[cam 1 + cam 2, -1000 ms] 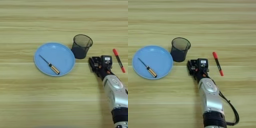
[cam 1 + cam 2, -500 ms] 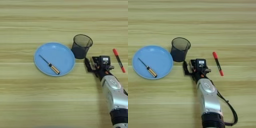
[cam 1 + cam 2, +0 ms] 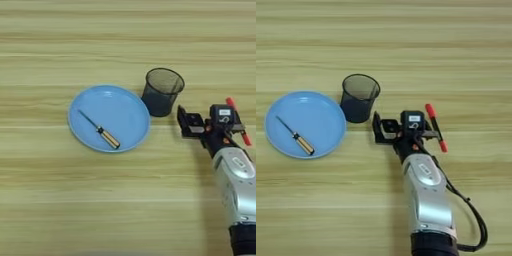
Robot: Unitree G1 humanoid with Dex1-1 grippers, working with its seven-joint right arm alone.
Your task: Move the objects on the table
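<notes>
A slim amber-handled screwdriver [image 3: 100, 132] lies on a blue plate [image 3: 125, 100], its shaft running up-left to down-right, well left of the right gripper [image 3: 394, 131], whose fingers stand apart and empty beside a black mesh cup [image 3: 359, 97]; a red marker [image 3: 436, 127] lies just right; no writing is legible

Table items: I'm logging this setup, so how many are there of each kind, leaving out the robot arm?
Blue plate: 1
Screwdriver, lying on the plate: 1
Black mesh cup: 1
Red pen: 1
Total: 4
</notes>
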